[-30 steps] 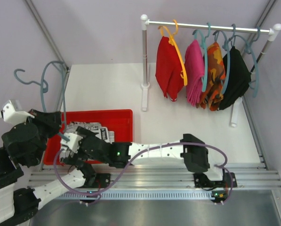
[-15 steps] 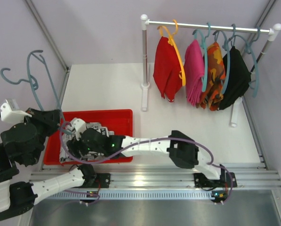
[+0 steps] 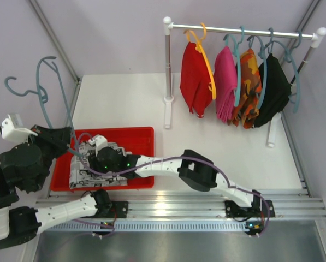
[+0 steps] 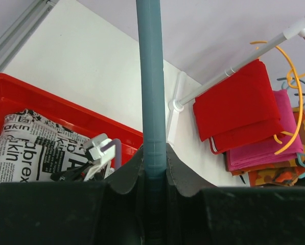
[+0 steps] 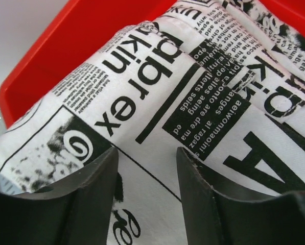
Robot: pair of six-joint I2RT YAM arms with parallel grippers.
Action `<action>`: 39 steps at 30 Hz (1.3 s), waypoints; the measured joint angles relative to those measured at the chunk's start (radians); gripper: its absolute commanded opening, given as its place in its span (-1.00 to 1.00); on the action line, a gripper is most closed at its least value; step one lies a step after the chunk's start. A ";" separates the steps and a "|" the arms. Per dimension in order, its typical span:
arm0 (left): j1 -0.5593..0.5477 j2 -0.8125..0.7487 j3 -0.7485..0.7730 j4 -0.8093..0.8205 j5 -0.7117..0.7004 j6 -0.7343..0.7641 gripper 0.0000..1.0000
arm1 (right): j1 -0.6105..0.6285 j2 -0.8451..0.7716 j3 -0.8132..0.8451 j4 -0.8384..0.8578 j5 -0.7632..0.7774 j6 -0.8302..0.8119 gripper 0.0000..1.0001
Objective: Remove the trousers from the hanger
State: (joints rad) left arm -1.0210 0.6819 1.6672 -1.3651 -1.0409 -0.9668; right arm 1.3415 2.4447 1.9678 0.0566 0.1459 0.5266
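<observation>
Setting: white worktop (image 3: 119,103) between pale lilac walls, a clothes rail (image 3: 244,30) at the back right.
On the rail: red trousers (image 3: 194,76), magenta trousers (image 3: 224,82), orange camouflage trousers (image 3: 250,82) and black trousers (image 3: 276,87), each draped on a hanger.
Red bin (image 3: 143,136): near left, holding the black-and-white trousers (image 5: 193,102) (a newsprint pattern).
Left jaws: pressed together on a teal hanger (image 4: 151,76), held up at the left.
Right jaws: spread partway, tips on the black-and-white trousers; no pinch visible.
</observation>
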 measured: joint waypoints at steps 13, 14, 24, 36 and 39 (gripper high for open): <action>-0.050 -0.012 0.021 0.000 -0.026 -0.011 -1.00 | -0.011 0.079 0.135 -0.130 0.189 0.062 -0.28; -0.050 -0.012 0.024 0.000 -0.028 -0.010 -1.00 | -0.015 0.079 0.135 -0.137 0.208 0.067 -0.28; -0.051 0.012 0.039 0.000 -0.027 0.013 -1.00 | -0.051 0.087 0.190 -0.176 0.328 0.066 -0.29; -0.055 0.050 0.038 0.000 0.045 0.149 -1.00 | -0.097 -0.042 -0.002 -0.154 0.329 0.008 -0.10; -0.055 0.080 0.039 0.002 0.068 0.203 -1.00 | -0.102 -0.164 -0.079 -0.151 0.315 -0.022 -0.05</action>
State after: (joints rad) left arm -1.0760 0.7620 1.7058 -1.3632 -0.9730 -0.7635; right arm 1.2396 2.2810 1.8889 -0.0940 0.4606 0.5049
